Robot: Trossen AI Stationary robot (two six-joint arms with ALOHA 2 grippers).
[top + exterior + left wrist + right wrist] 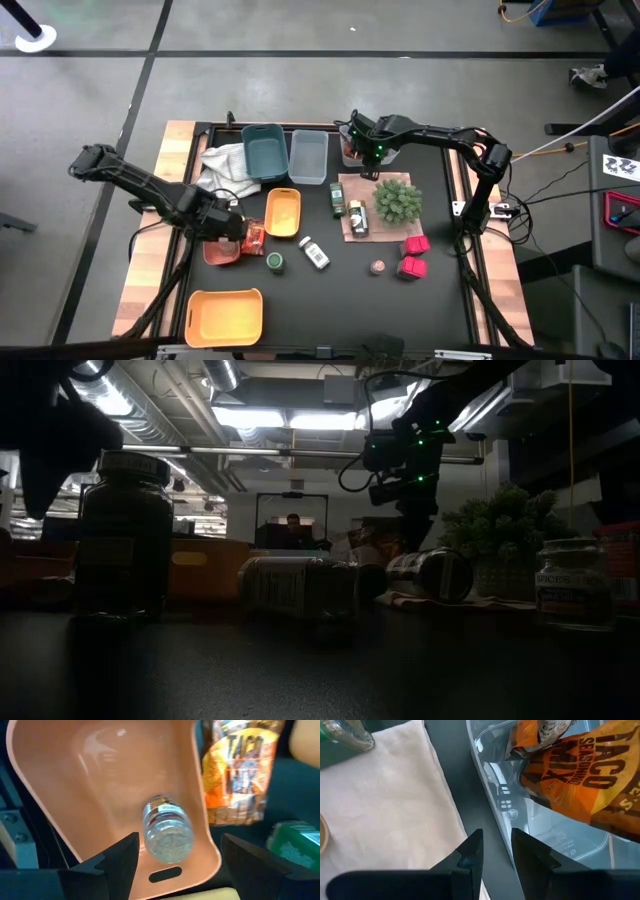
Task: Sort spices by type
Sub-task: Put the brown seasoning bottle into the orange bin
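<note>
My left gripper (226,226) hangs open over a salmon-pink tray (60,795), its fingers on either side of and above a small clear jar (167,831) that lies on its side on the tray's floor. An orange taco packet (237,775) lies beside the tray, and a green-lidded jar (274,262) stands near it. My right gripper (366,147) hovers at the far side, its fingers (472,850) a narrow gap apart with nothing between them. It is over the rim of a clear tray (495,805) that holds an orange taco packet (580,770).
A white bottle (315,253) lies mid-table. Two jars (347,208) and a spiky plant (398,200) sit on a beige mat. Two magenta boxes (412,255) and a small jar (378,267) stand at the right. Teal (264,155), clear (308,157) and orange bins (283,212) stand at the back; a large orange bin (225,315) is in front.
</note>
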